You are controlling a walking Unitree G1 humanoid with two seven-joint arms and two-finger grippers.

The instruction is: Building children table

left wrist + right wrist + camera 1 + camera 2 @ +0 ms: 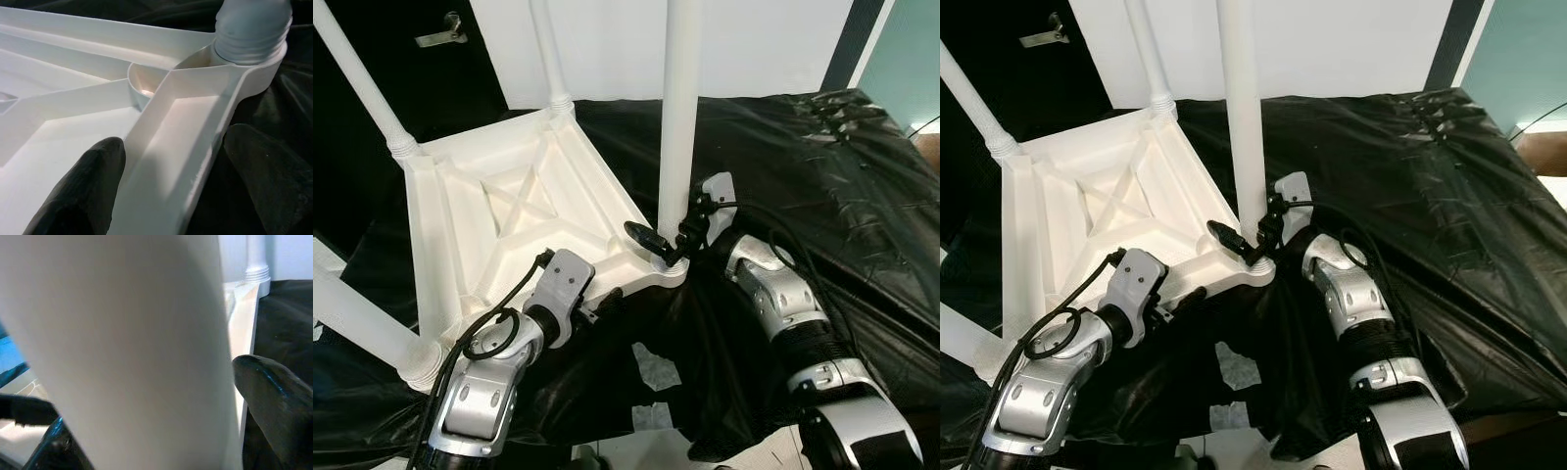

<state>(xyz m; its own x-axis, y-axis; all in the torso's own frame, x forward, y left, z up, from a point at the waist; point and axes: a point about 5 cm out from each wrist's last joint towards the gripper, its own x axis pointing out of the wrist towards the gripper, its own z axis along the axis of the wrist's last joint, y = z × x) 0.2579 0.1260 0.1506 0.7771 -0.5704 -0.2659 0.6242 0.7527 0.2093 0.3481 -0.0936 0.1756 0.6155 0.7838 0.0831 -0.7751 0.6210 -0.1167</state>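
Note:
A white plastic children's table (509, 211) lies upside down on a black cloth (822, 166), ribbed underside up. Legs stand in its corners: two at the back (362, 88) (548, 49), one upright at the front left (362, 328), and one upright at the front right corner (677, 117). My right gripper (668, 240) is shut on the base of that front right leg (122, 342), a finger (274, 401) pressed to its side. My left gripper (602, 299) is open astride the table's front rim (186, 147), one finger (83, 191) inside and one outside.
The black cloth covers the whole work surface and hangs over its near edge. White scraps on the cloth and a strip of pale floor lie below between my arms. A white wall and a dark door with a metal handle (440, 34) stand behind; a teal panel (911, 59) is at the right.

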